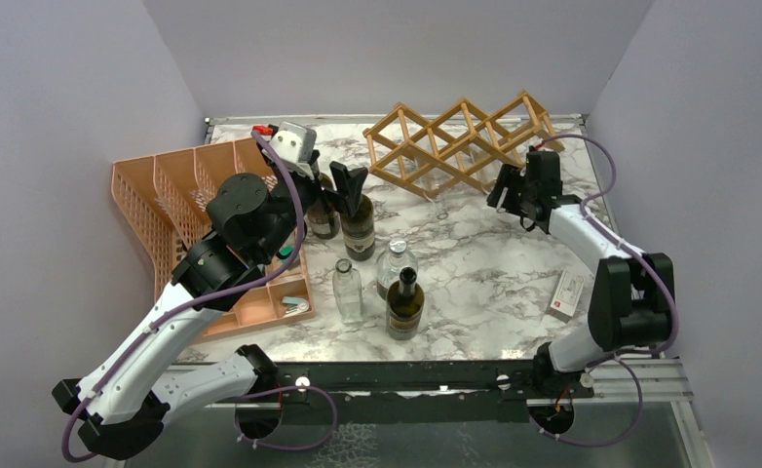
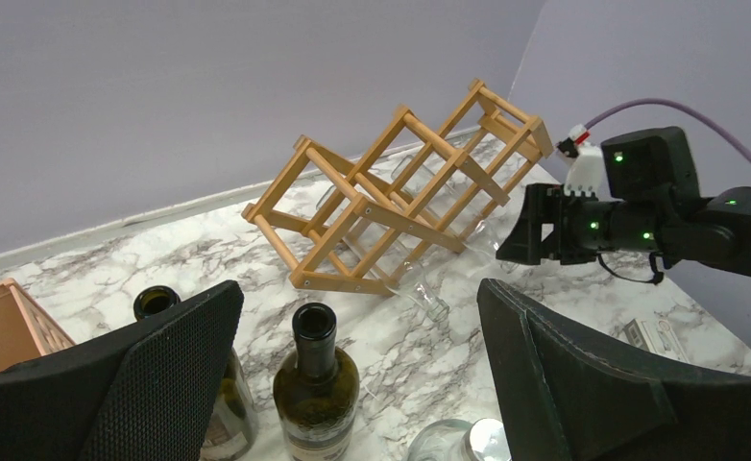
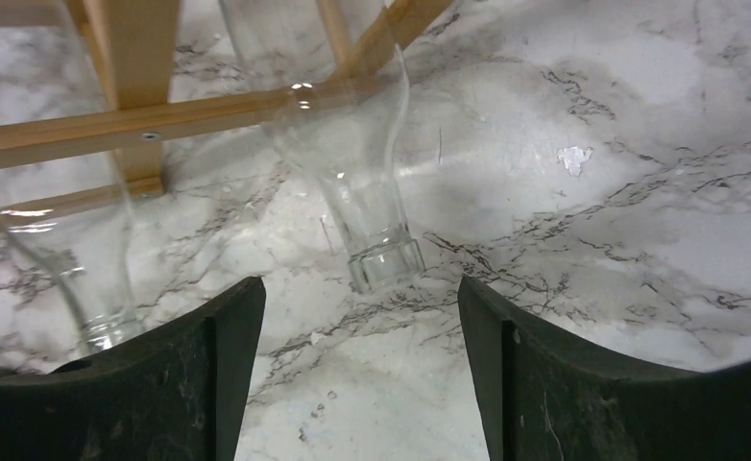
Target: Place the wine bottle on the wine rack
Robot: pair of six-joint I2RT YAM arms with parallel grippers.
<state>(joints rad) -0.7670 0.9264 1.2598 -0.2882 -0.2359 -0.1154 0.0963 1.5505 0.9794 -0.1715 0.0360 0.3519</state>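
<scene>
Wine rack (image 1: 463,144): light wood lattice of diamond cells, at the far side of the marble counter (image 1: 494,263), running from centre toward the far right corner.
Left arm (image 1: 163,331): white and black, reaching up the left side and across the orange organizer.
Right arm (image 1: 591,234): stretched along the right edge toward the rack's near right end.
Orange organizer (image 1: 158,195): plastic mesh, at the counter's left edge, partly hidden by the left arm.
Wine bottle (image 3: 348,163): clear glass, lying in a cell of the rack, neck sticking out on the near side, mouth down at the marble; contact with the marble impossible to tell.
Second clear bottle (image 3: 69,250): in the rack beside the first, neck likewise pointing out and down.
Left jaws: spread wide, gripping nothing, poised above the open mouth of a dark green bottle (image 1: 359,232) standing near the organizer.
Right jaws: parted, gripping nothing, low over the marble just short of the wine bottle's mouth, neck lined up with the gap.
Other standing bottles: a dark one (image 1: 321,216) half hidden behind the left arm; another dark one (image 1: 405,304) near front centre; two small clear ones (image 1: 347,292) and (image 1: 395,261) just beside it.
White box (image 1: 569,292): small, red-marked, near the right edge, beside the right arm.
</scene>
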